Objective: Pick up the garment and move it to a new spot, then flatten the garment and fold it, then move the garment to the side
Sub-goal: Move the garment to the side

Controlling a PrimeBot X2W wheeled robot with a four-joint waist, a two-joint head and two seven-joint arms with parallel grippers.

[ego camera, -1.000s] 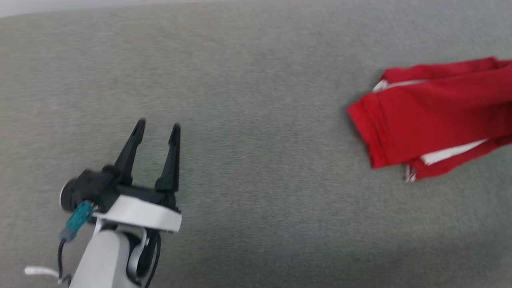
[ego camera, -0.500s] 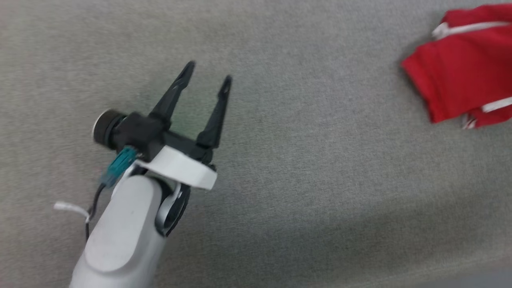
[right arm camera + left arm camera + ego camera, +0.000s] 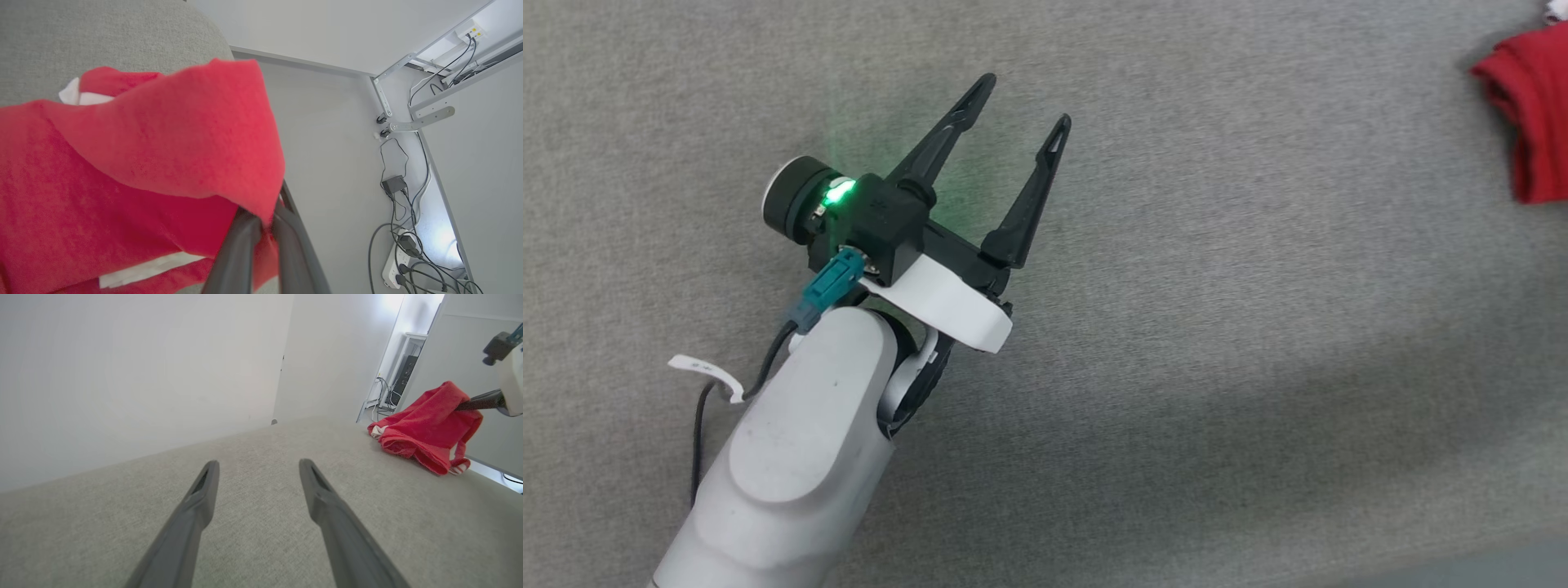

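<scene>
Garment (image 3: pixel 425 433) trails on the grey surface (image 3: pixel 1258 367) at far right, 1 fold clamped in the right gripper (image 3: pixel 263 218), evidently to drag it aside. Left gripper (image 3: pixel 1025 102) hovers empty, fingers spread, well apart.

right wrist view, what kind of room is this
Likely a robot lab or test room, not a home: bare white walls, a power strip with loose cables, and a wide grey fabric work surface holding the red jersey.

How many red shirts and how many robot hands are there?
Shirts: 1, the red shirt
Robot hands: 2, the left hand, open, and the right hand, shut on the red shirt
Total: 3
</scene>
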